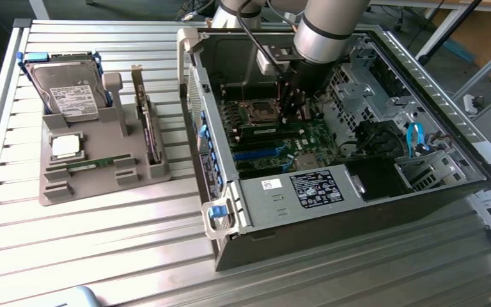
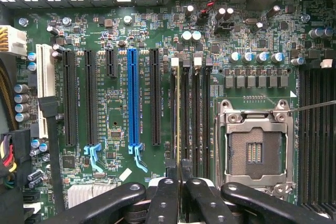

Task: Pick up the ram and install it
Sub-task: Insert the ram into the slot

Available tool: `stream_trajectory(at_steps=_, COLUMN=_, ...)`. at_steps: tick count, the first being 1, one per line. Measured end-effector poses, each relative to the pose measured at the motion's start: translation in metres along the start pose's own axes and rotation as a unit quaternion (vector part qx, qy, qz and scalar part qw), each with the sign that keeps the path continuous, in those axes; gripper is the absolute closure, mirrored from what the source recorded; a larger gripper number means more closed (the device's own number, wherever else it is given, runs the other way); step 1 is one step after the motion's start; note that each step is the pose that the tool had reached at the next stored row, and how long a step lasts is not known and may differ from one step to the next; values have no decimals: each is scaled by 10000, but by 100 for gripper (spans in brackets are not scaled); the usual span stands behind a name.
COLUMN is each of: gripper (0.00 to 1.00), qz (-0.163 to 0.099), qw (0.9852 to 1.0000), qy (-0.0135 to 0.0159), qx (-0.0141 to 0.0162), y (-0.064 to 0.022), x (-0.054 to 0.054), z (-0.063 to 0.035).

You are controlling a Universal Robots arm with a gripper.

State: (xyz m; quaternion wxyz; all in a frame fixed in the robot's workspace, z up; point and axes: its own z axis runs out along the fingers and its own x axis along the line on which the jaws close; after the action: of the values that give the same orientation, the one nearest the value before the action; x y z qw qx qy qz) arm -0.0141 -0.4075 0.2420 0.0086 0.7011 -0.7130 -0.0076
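Note:
The ram (image 2: 178, 114) is a thin green stick seen edge-on in the wrist view. It stands in line with one of the black memory slots (image 2: 193, 119), beside the empty processor socket (image 2: 254, 145). My gripper (image 2: 179, 174) is shut on its near end, the two dark fingers (image 2: 166, 195) pressed close on either side. I cannot tell whether the stick touches the slot or sits in it. In the exterior view the gripper (image 1: 295, 112) reaches down into the open computer case (image 1: 314, 188), over the motherboard by the socket.
A grey tray (image 1: 100, 185) on the slatted table at the exterior view's left holds a hard drive (image 1: 71, 89), a silver processor chip (image 1: 66, 146), an upright expansion card (image 1: 148, 125) and another green stick (image 1: 87, 164). Case walls and drive cages surround the gripper.

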Motion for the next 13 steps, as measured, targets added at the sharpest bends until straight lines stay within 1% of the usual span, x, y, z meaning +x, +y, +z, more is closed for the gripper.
stream_trajectory(at_steps=13, gripper=88, qz=7, qw=10000, qy=0, qx=0, y=-9, x=1, z=0)
